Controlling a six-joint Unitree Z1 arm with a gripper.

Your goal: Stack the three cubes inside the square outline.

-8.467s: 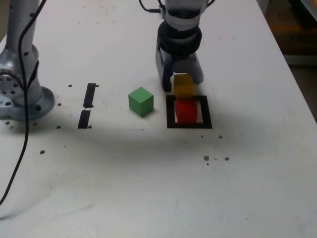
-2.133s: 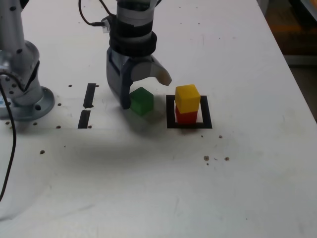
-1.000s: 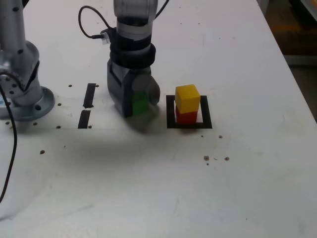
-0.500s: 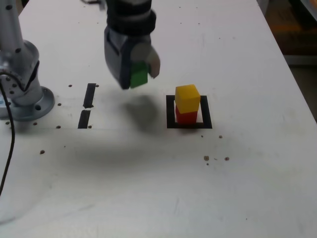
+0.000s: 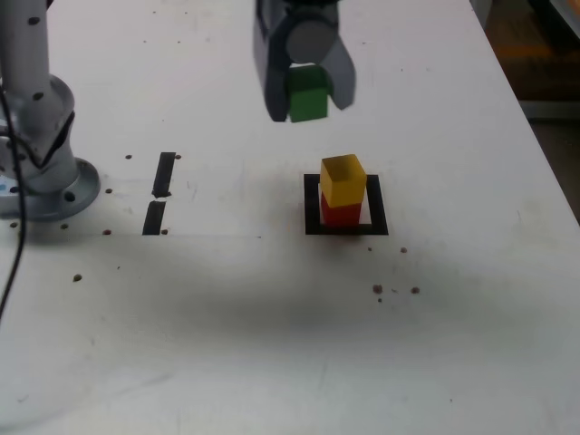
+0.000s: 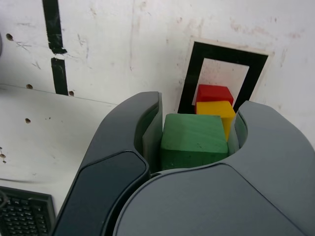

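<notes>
Two of the three cubes are already stacked, so by my reading the task is about two-thirds done. Working from the near edge of the exterior view toward the far one: the near half of the white table [image 5: 272, 362] carries only a few dark specks. Past the middle sits the square outline [image 5: 345, 228], and inside it the red cube [image 5: 341, 215] rests on the white centre with the yellow cube [image 5: 343, 178] squarely on top of it, touching and roughly aligned. At about 9 o'clock from the outline, well apart, lie the two short black tape strips [image 5: 159, 192], and further toward 9 o'clock stands the arm's grey base [image 5: 43, 172]. Farthest back, at roughly 11 o'clock from the stack and lifted clear of the table, hangs the gripper [image 5: 306, 95], its jaws closed on the green cube [image 5: 307, 94] from both sides. The wrist view shows the same grip: the green cube [image 6: 193, 140] is pinched between the dark grey jaws, with the yellow cube [image 6: 217, 114], the red cube [image 6: 214, 93] and the square outline [image 6: 190, 76] visible beyond it. What remains, as I judge it, is to carry the green cube over the stack, lower it onto the yellow one and let go without nudging the pile.
</notes>
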